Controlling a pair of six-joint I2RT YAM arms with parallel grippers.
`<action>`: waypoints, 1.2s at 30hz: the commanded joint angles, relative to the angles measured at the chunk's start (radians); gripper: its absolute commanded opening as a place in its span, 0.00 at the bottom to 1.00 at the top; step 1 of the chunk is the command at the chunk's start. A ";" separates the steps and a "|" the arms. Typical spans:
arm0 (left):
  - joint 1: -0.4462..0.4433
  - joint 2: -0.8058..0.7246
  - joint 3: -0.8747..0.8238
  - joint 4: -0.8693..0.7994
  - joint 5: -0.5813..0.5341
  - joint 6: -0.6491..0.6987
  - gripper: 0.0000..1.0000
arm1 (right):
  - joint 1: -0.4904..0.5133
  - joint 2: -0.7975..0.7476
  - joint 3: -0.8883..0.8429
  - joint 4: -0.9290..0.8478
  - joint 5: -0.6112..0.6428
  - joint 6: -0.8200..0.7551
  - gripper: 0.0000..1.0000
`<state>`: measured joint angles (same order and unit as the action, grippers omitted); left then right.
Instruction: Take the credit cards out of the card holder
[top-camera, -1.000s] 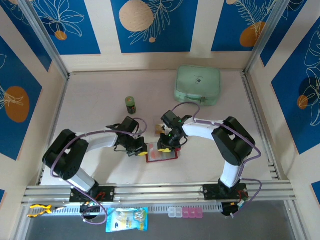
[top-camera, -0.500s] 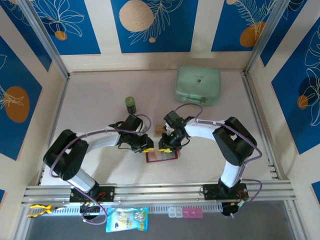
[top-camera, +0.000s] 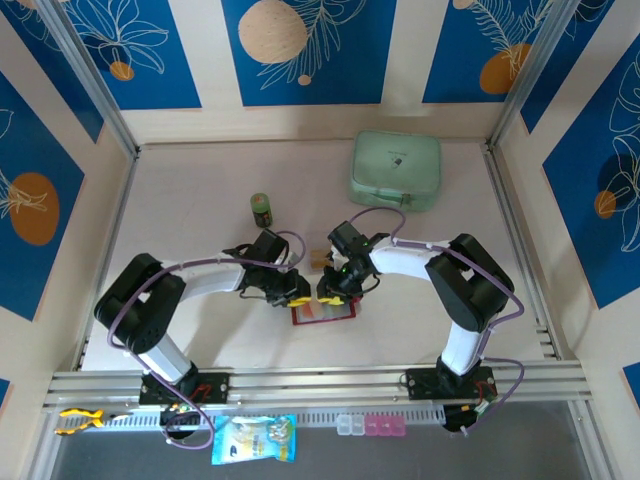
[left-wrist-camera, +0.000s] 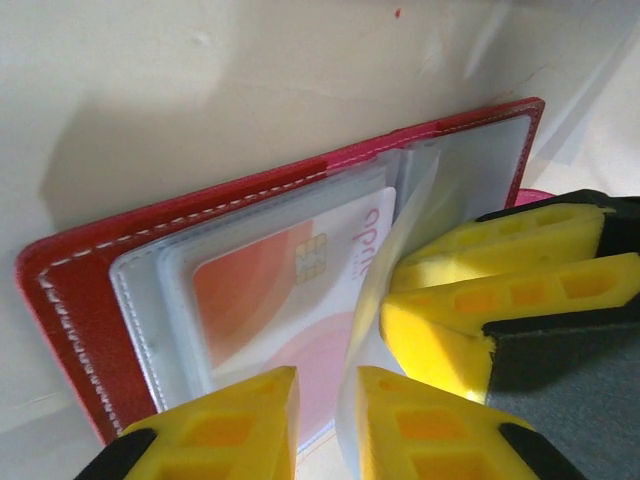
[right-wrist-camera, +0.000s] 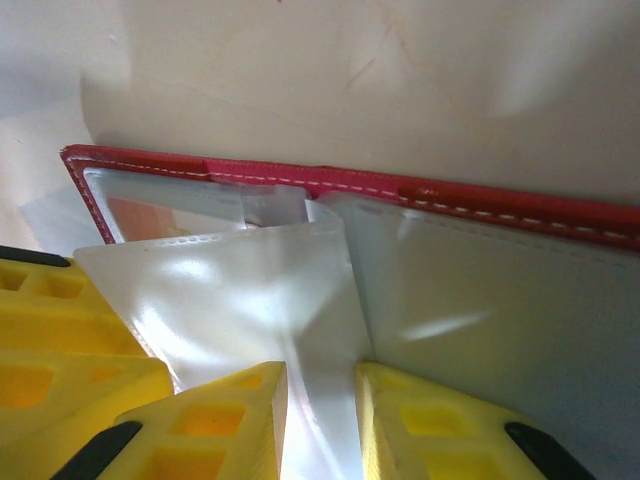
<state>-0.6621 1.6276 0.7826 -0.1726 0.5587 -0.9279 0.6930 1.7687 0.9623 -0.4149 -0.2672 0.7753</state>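
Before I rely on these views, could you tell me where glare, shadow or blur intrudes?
Left wrist: the credit card reads fairly sharply, the left gripper is soft, and a shadow lies beside the card holder. Right wrist: white glare washes over the lifted clear sleeve, and the right gripper is blurred. Top external: evenly lit and sharp.

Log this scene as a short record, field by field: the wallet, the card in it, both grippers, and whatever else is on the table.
card holder: red, open flat on the table
credit card: pink-white with a chip, inside a sleeve
left gripper: jaws slightly apart by the card's edge
right gripper: jaws slightly apart, a clear sleeve leaf between them
other things: mint-green case, small green container
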 joint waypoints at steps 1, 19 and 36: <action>-0.011 0.020 0.027 0.015 0.033 -0.010 0.20 | -0.004 -0.015 -0.022 -0.009 -0.004 0.005 0.26; -0.031 0.009 0.062 -0.003 0.036 -0.017 0.15 | -0.007 -0.166 -0.048 -0.015 0.055 -0.004 0.26; -0.060 0.065 0.163 -0.045 0.037 -0.008 0.14 | -0.061 -0.264 -0.110 -0.019 0.065 -0.008 0.26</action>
<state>-0.7059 1.6665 0.9092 -0.1902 0.5770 -0.9379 0.6434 1.5455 0.8684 -0.4145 -0.2077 0.7746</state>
